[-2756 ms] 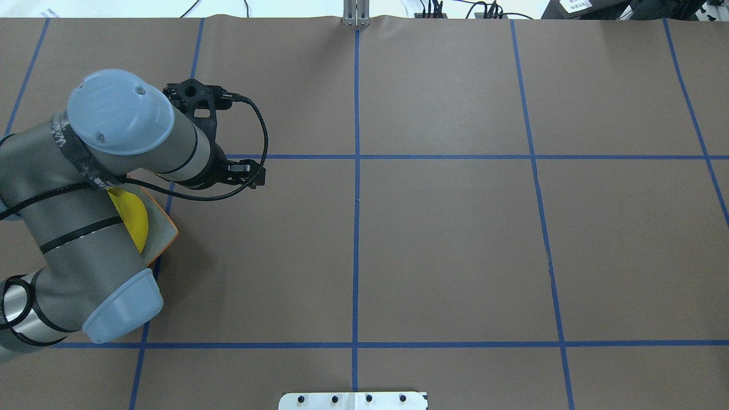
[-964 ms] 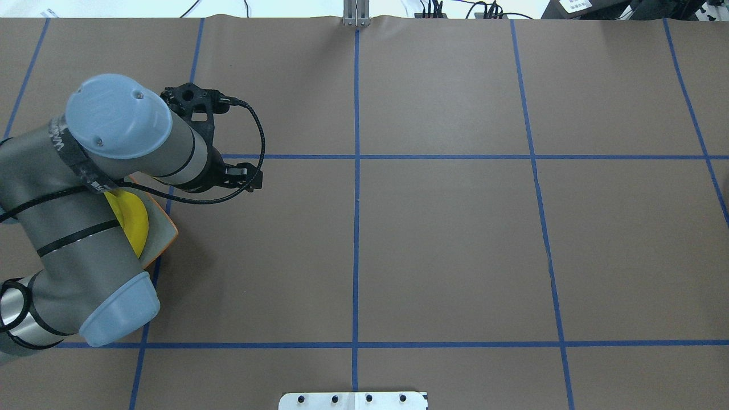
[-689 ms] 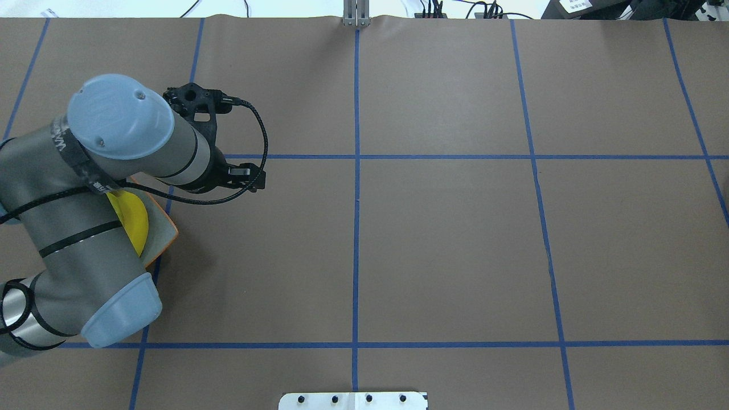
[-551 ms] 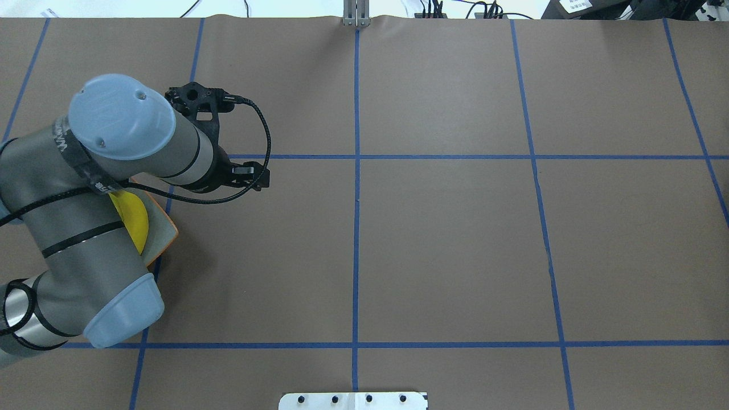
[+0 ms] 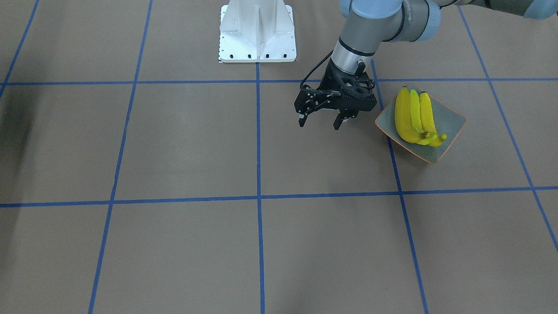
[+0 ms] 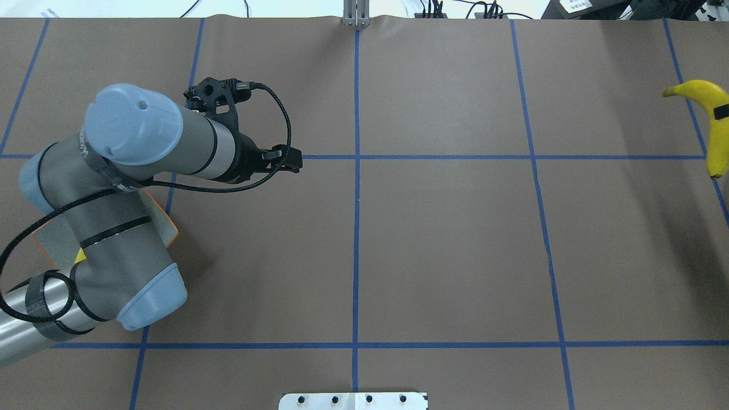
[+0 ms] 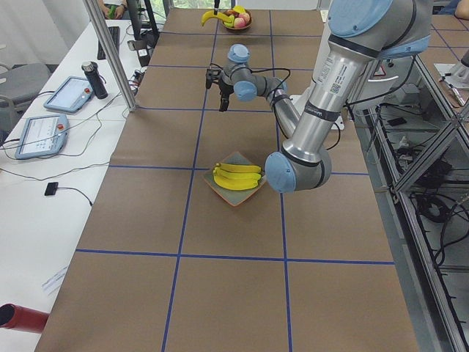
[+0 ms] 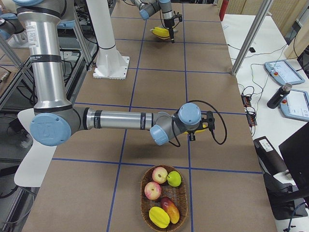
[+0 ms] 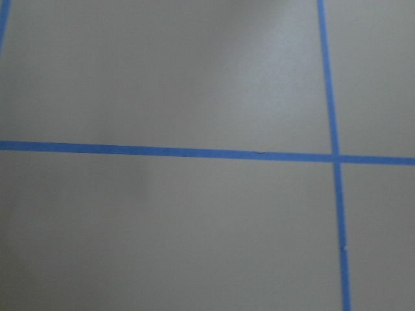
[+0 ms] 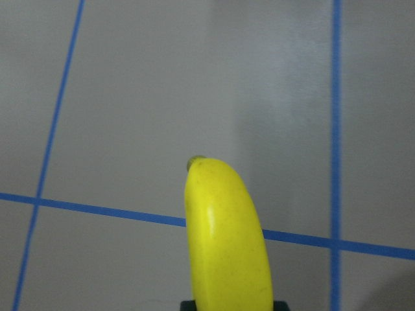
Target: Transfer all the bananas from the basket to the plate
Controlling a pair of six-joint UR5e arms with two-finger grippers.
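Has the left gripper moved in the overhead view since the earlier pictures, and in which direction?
Yes. The left gripper has shifted toward the view's right, closer to the central blue tape line and farther from the plate.

the brown table (image 5: 174,144) has blue tape lines (image 5: 258,144). on it stand a plate (image 5: 451,124), a basket (image 8: 183,205) and a white base (image 5: 257,30).

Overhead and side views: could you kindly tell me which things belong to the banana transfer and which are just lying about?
Job: three bananas on the plate; carried banana in the right gripper; basket.
Lying about: other fruit in the basket; tablets; dark bottle.
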